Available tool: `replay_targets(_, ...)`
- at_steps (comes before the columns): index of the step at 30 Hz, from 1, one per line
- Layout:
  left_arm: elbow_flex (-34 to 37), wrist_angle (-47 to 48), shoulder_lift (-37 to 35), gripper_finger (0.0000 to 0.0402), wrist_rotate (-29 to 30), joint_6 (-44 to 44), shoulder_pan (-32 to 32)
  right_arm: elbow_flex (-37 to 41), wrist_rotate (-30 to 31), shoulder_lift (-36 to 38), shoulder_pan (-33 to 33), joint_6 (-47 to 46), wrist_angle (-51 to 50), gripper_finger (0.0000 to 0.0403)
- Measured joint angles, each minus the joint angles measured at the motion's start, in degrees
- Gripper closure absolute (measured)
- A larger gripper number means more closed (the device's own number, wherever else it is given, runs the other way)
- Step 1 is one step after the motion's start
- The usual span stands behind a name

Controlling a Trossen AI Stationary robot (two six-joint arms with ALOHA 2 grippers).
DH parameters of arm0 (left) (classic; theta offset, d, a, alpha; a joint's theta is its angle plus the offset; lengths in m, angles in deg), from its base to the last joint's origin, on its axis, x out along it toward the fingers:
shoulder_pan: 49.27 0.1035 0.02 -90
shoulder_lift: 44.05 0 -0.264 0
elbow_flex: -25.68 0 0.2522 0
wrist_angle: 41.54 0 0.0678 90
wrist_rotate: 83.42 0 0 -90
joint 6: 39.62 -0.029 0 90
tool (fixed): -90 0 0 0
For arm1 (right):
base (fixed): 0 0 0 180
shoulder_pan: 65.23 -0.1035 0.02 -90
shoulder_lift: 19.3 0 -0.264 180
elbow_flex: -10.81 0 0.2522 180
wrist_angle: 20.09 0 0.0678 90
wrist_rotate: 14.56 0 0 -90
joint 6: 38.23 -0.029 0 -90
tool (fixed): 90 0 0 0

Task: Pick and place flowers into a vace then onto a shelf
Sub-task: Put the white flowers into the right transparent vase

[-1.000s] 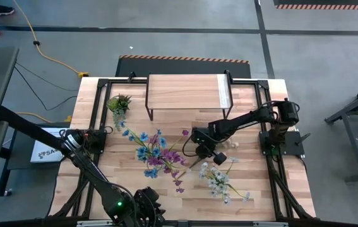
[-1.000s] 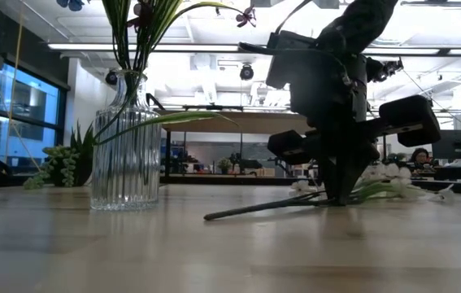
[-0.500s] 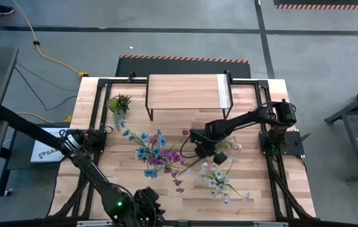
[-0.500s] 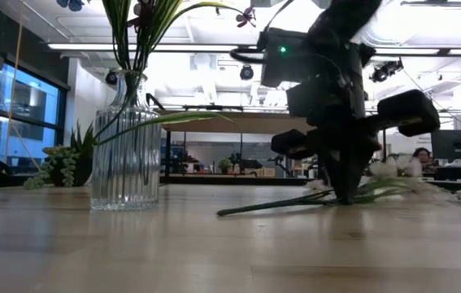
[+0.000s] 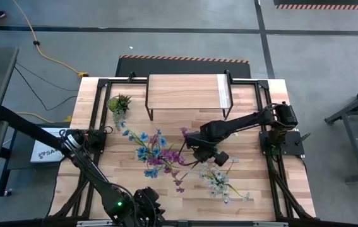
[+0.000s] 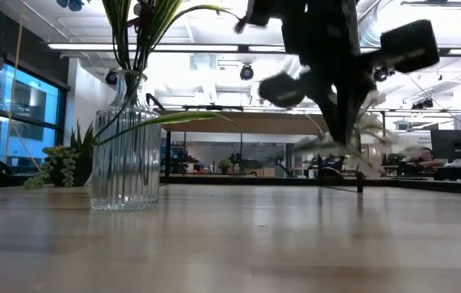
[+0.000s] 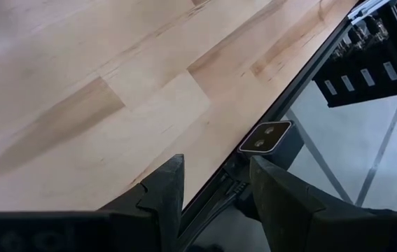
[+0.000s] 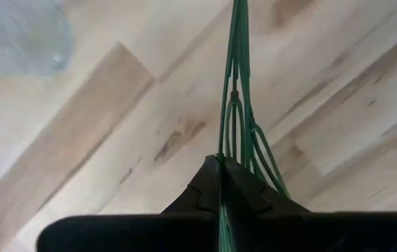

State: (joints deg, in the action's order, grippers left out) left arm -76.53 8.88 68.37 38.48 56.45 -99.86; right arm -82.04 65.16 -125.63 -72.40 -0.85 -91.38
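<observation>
Flowers with white and pale pink blossoms point(image 5: 220, 180) hang by their thin green stems from the right gripper point(image 5: 199, 153), which is clenched on the stems, just right of centre in the overhead frame; in the low view this spray is lifted clear of the tabletop point(image 5: 254, 189), so the pickup looks made but the placing is not. A ribbed glass vase point(image 6: 125, 159), at left in the low view, already holds green stems; from above, purple and blue flowers point(image 5: 156, 154) spread at centre-left, apparently that vase's bunch. Judging from this, two bunches are in, one is in hand, and placing that one, then moving a vase to the shelf point(image 5: 187, 92), at upper centre with nothing on it, is all left to do. Counted: three flower bunches, two vases, one shelf, one small potted plant point(image 5: 119, 102) at upper left. Left gripper point(image 7: 216, 192) waits at the table's lower left edge, fingers apart, grasping nothing.
</observation>
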Motion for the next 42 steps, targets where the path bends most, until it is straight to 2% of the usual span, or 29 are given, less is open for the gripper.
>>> replay_targets(9,0.0,0.4,0.0,0.0204,0.0,-1.3,0.0,-4.9,5.4,0.1,0.1,-1.2,-8.2,0.0403)
replay_targets(24,0.0,0.6,0.0,0.0204,0.0,-1.5,0.0,-9.6,10.8,1.9,0.1,-2.5,-18.9,0.0402)
replay_targets(34,0.0,1.3,0.0,0.0204,0.1,-1.9,0.0,-12.8,18.5,4.0,0.4,-3.7,-27.6,0.0402)
replay_targets(38,0.0,1.3,0.0,0.0204,0.1,-1.9,0.0,-12.8,19.3,4.2,1.8,-5.3,-30.8,0.0402)
replay_targets(42,0.0,1.3,0.0,0.0204,0.1,-1.9,0.0,-12.8,24.7,5.4,3.4,-6.6,-32.6,0.0402)
